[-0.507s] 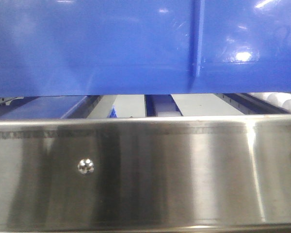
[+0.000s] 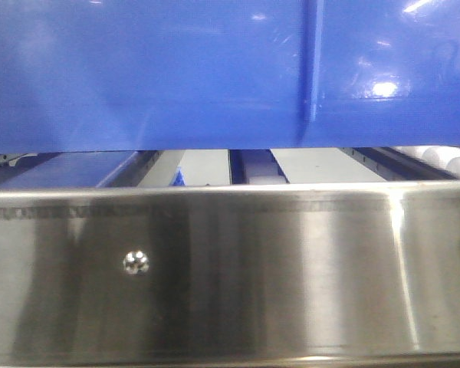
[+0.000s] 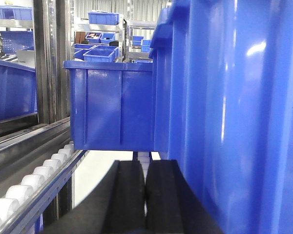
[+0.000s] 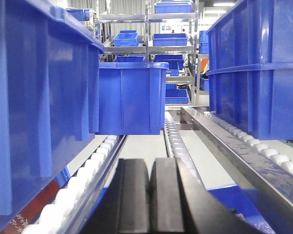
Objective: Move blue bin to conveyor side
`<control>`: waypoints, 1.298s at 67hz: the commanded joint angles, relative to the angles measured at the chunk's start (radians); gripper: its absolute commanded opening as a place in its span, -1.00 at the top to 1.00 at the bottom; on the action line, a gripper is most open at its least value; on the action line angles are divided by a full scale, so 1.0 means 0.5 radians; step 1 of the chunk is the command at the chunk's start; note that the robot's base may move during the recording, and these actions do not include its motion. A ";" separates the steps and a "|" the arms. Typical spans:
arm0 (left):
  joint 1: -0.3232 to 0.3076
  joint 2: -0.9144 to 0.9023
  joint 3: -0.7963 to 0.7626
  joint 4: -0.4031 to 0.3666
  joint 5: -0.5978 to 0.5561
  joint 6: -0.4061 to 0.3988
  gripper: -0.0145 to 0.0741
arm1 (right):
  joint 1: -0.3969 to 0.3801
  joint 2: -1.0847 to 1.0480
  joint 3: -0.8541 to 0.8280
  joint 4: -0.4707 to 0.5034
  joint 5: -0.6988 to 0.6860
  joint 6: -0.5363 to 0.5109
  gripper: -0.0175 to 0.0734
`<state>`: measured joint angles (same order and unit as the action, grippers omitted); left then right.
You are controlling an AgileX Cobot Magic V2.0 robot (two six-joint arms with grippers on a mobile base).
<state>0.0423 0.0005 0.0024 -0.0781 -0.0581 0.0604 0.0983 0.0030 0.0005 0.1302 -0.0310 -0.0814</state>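
One blue bin (image 2: 138, 77) sits level, long wall crosswise above the steel rail (image 2: 230, 276).

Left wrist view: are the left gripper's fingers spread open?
No, the left gripper has its two black fingers pressed together, only a thin seam between them, beside the blue bin.

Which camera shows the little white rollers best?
The right wrist view. There the white rollers run in long rows on both sides, one row just beside the blue bin. The left wrist view shows only one row, at its lower left. The front view catches just a few at its right edge.
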 commanded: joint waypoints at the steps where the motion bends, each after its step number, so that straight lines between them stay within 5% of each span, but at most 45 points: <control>1: -0.013 -0.001 -0.005 -0.014 -0.029 0.001 0.69 | 0.003 -0.006 -0.001 0.010 -0.044 -0.014 0.79; 45: -0.013 -0.001 -0.005 -0.013 -0.173 0.001 0.69 | 0.003 -0.006 -0.032 0.010 -0.137 -0.014 0.79; 54: -0.013 -0.001 -0.304 0.011 0.132 0.001 0.64 | 0.003 -0.006 -0.354 0.010 0.184 -0.014 0.76; 65: -0.013 0.048 -0.817 0.115 0.731 0.001 0.36 | 0.003 0.043 -0.780 0.010 0.489 -0.014 0.22; 77: -0.018 0.241 -1.273 0.115 1.027 0.001 0.01 | 0.003 0.278 -1.141 0.024 0.540 -0.014 -0.48; 87: -0.018 0.478 -1.556 0.115 1.248 0.001 -0.30 | 0.006 0.494 -1.381 0.024 0.642 -0.014 -0.59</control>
<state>0.0401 0.1815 -0.7183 -0.0229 0.4953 0.0604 0.0983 0.2005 -0.6362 0.1414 0.2642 -0.0814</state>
